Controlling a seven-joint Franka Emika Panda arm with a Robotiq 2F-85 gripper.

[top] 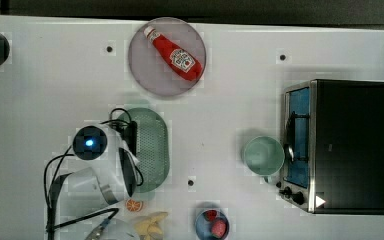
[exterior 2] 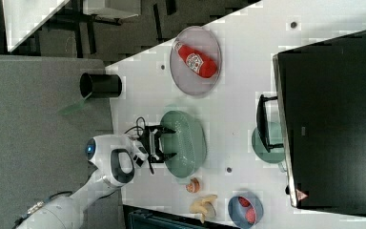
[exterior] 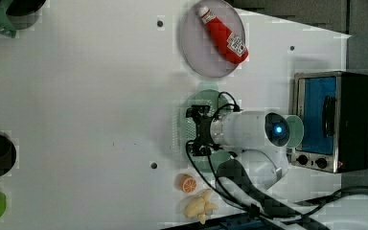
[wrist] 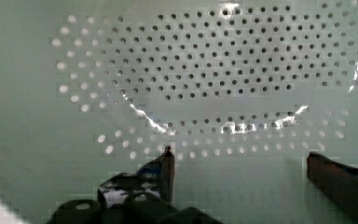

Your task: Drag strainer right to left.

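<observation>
Fingers [wrist: 168, 163] stand wide inside the strainer [top: 152, 145], holding nothing; best keep the gripper [exterior 2: 164, 143] down against the wall and go on pulling steadily, flat along the worktop [top: 55, 75].

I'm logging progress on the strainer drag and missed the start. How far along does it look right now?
Done: the open gripper is down in the strainer, fingers apart within its holed inside. In hand: dragging the strainer left with the open fingers. Left: the rest of the drag. The strainer lies below the plate with the ketchup bottle in the top view, well apart from the cup by the oven.
</observation>
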